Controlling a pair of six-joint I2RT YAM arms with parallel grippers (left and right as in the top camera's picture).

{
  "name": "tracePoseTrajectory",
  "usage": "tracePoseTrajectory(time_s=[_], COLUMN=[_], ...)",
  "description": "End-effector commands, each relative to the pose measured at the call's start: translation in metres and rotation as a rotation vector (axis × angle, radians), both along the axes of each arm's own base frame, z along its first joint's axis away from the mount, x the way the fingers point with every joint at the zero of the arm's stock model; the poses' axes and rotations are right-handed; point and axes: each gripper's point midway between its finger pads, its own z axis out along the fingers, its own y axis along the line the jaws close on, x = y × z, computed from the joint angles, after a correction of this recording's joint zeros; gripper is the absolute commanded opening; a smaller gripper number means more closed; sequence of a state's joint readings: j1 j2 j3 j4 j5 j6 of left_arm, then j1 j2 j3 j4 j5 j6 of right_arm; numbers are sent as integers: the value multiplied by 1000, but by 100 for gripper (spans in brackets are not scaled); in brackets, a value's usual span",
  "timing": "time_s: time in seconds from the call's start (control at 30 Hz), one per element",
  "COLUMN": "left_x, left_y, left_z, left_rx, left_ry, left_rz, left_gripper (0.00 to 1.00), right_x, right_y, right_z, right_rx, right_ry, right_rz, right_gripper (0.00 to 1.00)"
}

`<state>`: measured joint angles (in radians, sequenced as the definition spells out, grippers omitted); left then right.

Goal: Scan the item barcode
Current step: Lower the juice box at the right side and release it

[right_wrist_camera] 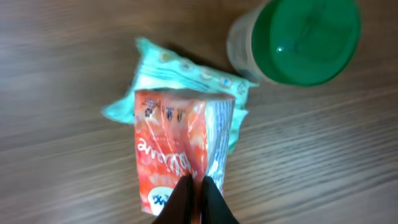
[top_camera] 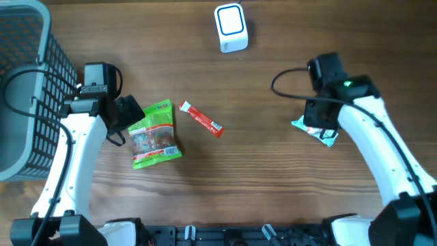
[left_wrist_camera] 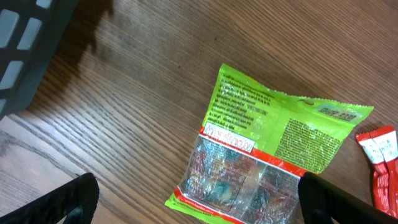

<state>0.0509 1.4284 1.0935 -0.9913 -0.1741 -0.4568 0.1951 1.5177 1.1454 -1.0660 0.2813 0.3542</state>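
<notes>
An orange-red snack packet (right_wrist_camera: 177, 149) is pinched at its near edge by my right gripper (right_wrist_camera: 196, 198), whose jaws are shut on it. Under it lies a teal packet (right_wrist_camera: 180, 71), also seen as the teal packet (top_camera: 326, 134) beneath the right arm in the overhead view. The white barcode scanner (top_camera: 230, 27) stands at the back of the table, far from both arms. My left gripper (left_wrist_camera: 200, 204) is wide open, its fingers (left_wrist_camera: 69, 200) hovering well above the table beside a green packet (left_wrist_camera: 261, 143) that lies flat and untouched. A barcode can be made out on the green packet.
A dark mesh basket (top_camera: 27, 89) fills the left edge, close to the left arm. A thin red stick packet (top_camera: 202, 119) lies mid-table beside the green packet (top_camera: 154, 134). A green-lidded round container (right_wrist_camera: 298, 38) stands just beyond the teal packet.
</notes>
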Motion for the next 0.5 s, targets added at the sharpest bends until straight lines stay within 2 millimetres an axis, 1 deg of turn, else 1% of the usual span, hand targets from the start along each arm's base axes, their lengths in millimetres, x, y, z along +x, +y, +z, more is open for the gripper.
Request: tracePoseTrajectory(time_s=[0.0,0.03,0.07,0.1,0.13,0.2,0.23,0.27,0.3,0.33,0.37,0.4,0.43,0.47], left_x=[3,3,3,3,3,3,3,3,3,3,3,3,3,3], left_y=[1,1,1,1,1,1,1,1,1,1,1,1,1,1], left_z=[5,5,5,5,5,5,5,5,5,5,5,5,5,5], left_rx=[1,1,1,1,1,1,1,1,1,1,1,1,1,1], left_ry=[-16,-16,-16,-16,-15,-15,-16,-15,-15,-15,-16,-16,-15,-16], left_rz=[-4,-4,-4,-4,-4,-4,-4,-4,-4,-4,-4,-4,-4,-4], left_gripper=[100,100,100,100,100,100,100,100,100,100,100,100,100,100], right_x=[-3,0,2,3,4,5,6,9,11,16,20,29,36,42], right_y=[-25,-24,-23,-23,-23,-23,-22,-22,-21,-16,-7,14,39,67], right_z=[-17,-19,-18,-18,-18,-18,-17,-16,-14,-9,-3,5,13,24], right_rx=[-150,-146,-141,-141,-142,-142,-140,-138,-136,-108,-56,59,186,318], right_ry=[-16,-29,-40,-43,-42,-47,-54,-63,-71,-82,-93,-112,-127,-146], right_rz=[8,7,6,6,14,15,14,14,13,18,26,54,112,190], right_gripper=[4,13,32,45,50,55,60,62,61,58,54,50,47,45])
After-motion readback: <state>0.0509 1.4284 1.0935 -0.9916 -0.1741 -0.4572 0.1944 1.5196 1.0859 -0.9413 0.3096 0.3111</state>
